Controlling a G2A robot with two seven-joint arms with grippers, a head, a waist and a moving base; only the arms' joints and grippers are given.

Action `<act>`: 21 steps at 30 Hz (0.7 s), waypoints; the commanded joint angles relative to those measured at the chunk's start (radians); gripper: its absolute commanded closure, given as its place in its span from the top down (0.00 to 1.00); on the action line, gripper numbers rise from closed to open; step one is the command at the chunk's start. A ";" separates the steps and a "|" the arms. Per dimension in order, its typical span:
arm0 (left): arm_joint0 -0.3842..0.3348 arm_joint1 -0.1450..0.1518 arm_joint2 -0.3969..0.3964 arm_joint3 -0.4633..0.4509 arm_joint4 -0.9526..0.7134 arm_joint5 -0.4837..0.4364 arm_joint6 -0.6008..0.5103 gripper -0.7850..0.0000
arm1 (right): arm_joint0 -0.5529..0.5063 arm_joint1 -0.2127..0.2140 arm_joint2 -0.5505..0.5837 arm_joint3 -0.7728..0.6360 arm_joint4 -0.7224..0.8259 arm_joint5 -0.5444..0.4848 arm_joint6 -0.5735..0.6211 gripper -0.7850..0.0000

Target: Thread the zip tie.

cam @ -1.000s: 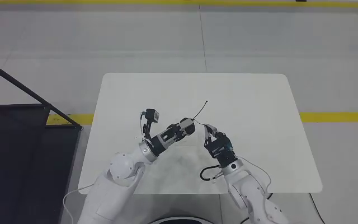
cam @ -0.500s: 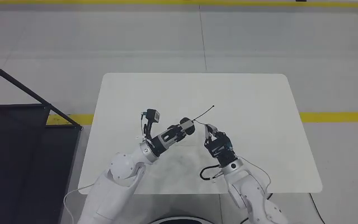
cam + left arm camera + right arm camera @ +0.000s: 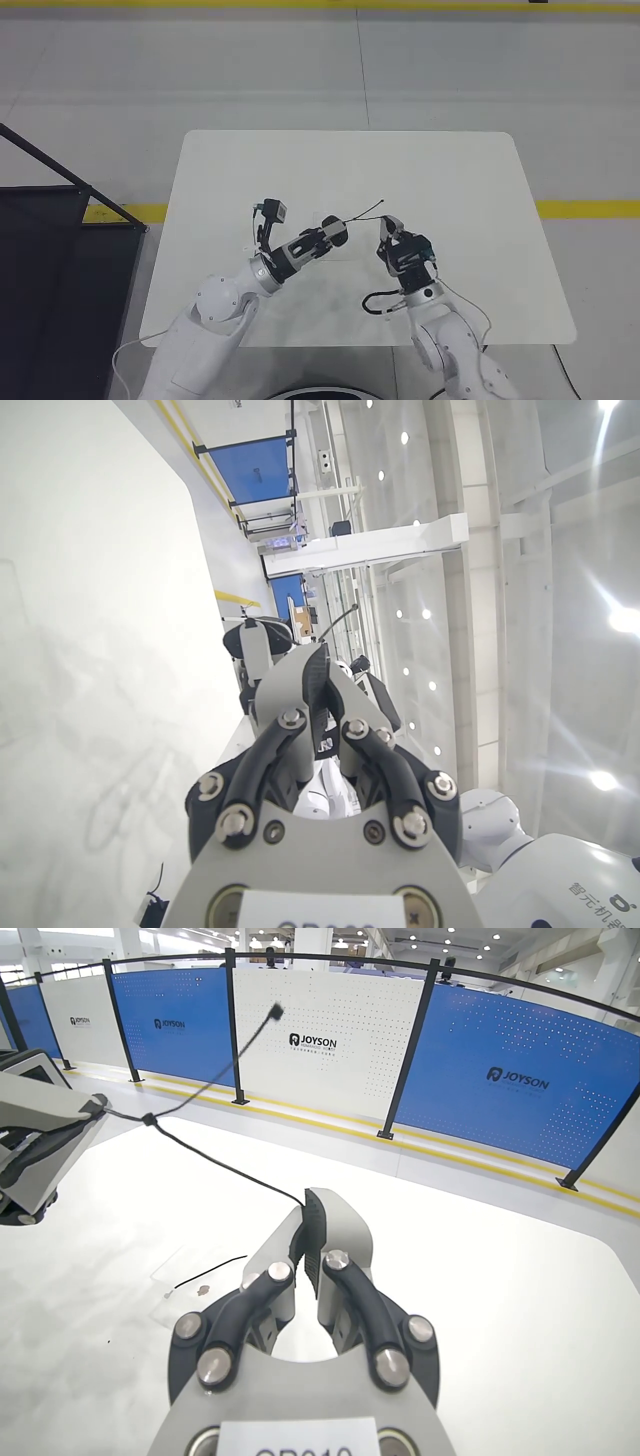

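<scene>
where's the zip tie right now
Top view: the zip tie is held in the air over the table centre, between the left gripper and right gripper, both shut on it.

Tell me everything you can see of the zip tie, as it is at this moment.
The zip tie is a thin black strap, plastic by its look, held in the air above the white table. The left gripper is shut on one end, the right gripper on another. Near the left gripper sits a small block; from it a free strand rises, slightly bent, to a small square tip.
</scene>
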 commanded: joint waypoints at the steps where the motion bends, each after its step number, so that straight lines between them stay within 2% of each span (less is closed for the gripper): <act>1: 0.000 0.001 0.001 0.002 0.001 0.001 -0.003 0.00 | -0.004 -0.001 0.007 -0.001 0.011 0.003 -0.004 0.00; 21: 0.029 0.016 -0.021 0.010 0.011 -0.009 -0.044 0.00 | -0.023 -0.016 0.055 0.001 0.102 -0.005 -0.032 0.00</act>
